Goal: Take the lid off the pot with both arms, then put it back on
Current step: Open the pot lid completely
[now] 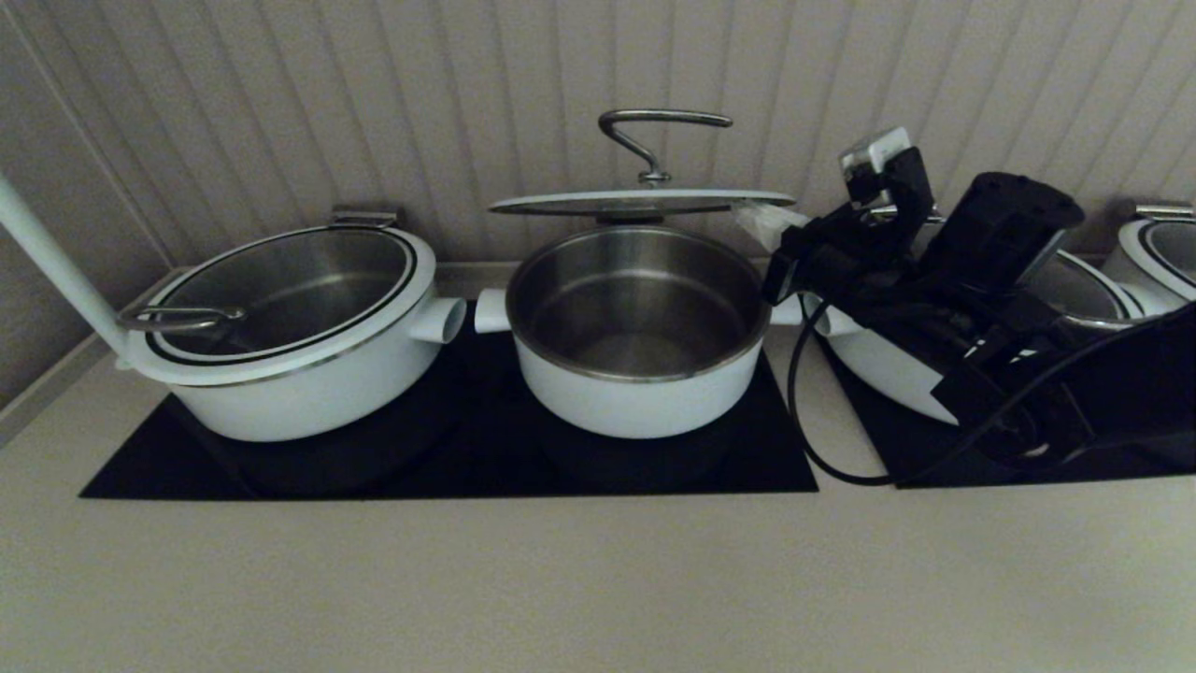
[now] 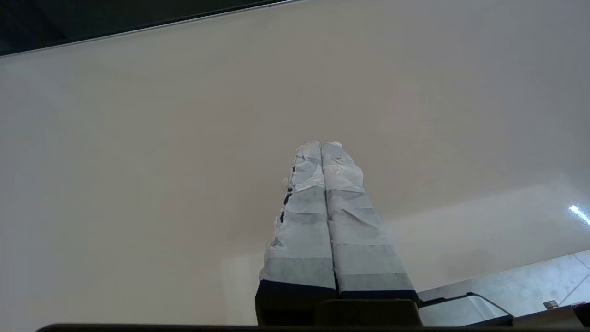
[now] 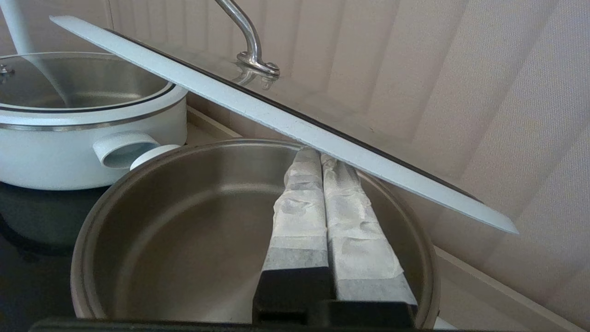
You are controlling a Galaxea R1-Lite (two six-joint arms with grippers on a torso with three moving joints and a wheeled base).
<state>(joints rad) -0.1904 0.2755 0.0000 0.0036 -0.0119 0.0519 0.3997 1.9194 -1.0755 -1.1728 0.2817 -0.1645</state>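
Observation:
The lid [image 1: 641, 202] is tilted, front edge up, over the open middle pot [image 1: 635, 393], its steel bar handle [image 1: 665, 118] broadside. My right gripper [image 1: 768, 224] reaches in from the right. Its pale wrapped fingers are pressed together, with the tips under the lid's right rim. In the right wrist view the shut gripper [image 3: 321, 154] touches the underside of the lid's white rim [image 3: 286, 122], above the pot's steel inside [image 3: 184, 207]. My left gripper [image 2: 321, 145] is shut and empty over bare beige counter. It does not show in the head view.
A lidded white pot [image 1: 280, 327] stands on the left, with a white pole [image 1: 47, 252] beside it. Another pot [image 1: 1084, 285] sits behind my right arm, and one more [image 1: 1163, 243] at the far right. Black mats [image 1: 448, 458] lie under the pots. A ribbed wall is close behind.

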